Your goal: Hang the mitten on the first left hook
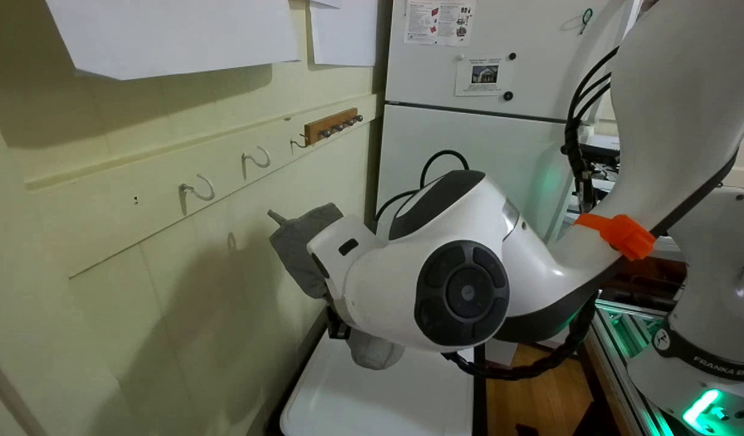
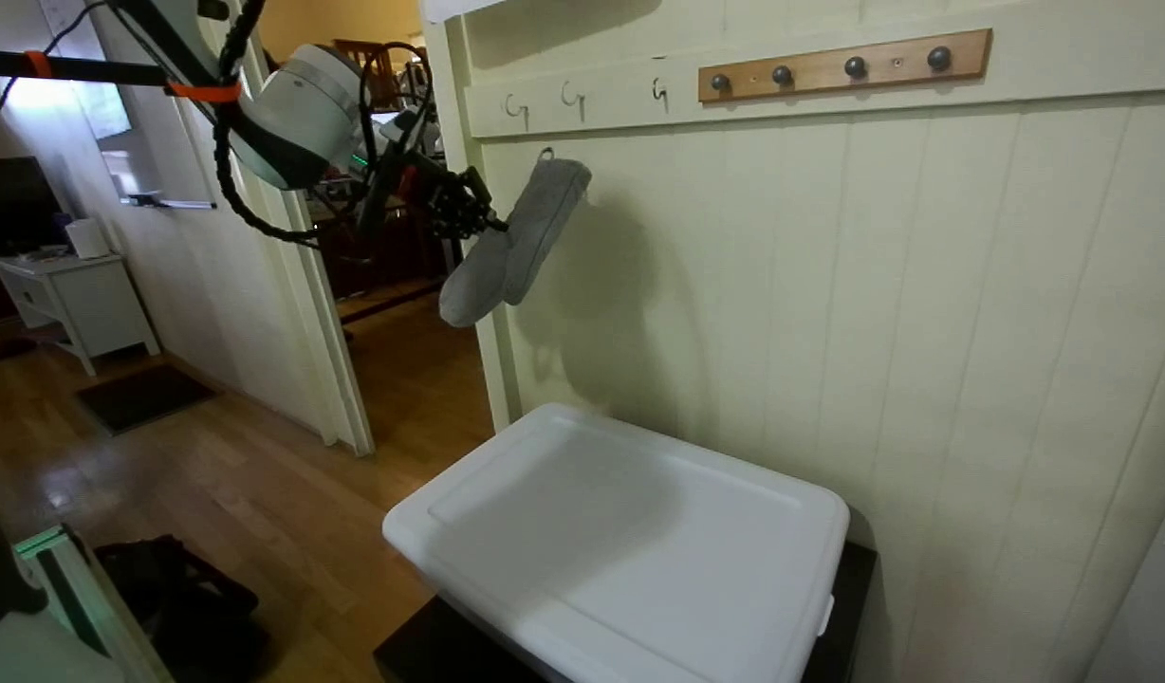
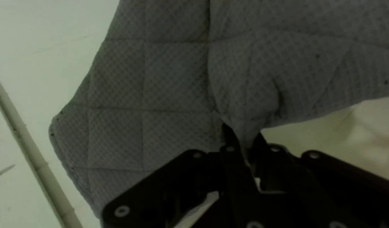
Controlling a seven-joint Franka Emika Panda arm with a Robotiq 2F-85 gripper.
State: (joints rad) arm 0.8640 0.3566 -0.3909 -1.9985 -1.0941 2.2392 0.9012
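Gripper (image 3: 245, 140) is clamped on a fold of the grey mitten (image 2: 549, 213), which is up in the air in front of the wall (image 2: 782, 285), below the hooks (image 1: 200, 194) and apart from them. Container-wise there's a lidded white tub (image 2: 658, 531) lower down, can't see inside, plus a fridge (image 1: 487, 148) that looks closed. Tub's on a black base (image 2: 445, 645), wood floor (image 2: 288, 493) beside it, peg rack (image 2: 822, 71) further along the wall.

Wooden peg rack (image 2: 820, 70) on wall (image 2: 877, 266) — white lid (image 2: 630, 541) below; papers (image 1: 440, 23) on fridge (image 1: 499, 145) — dark floor mat (image 2: 146, 396).
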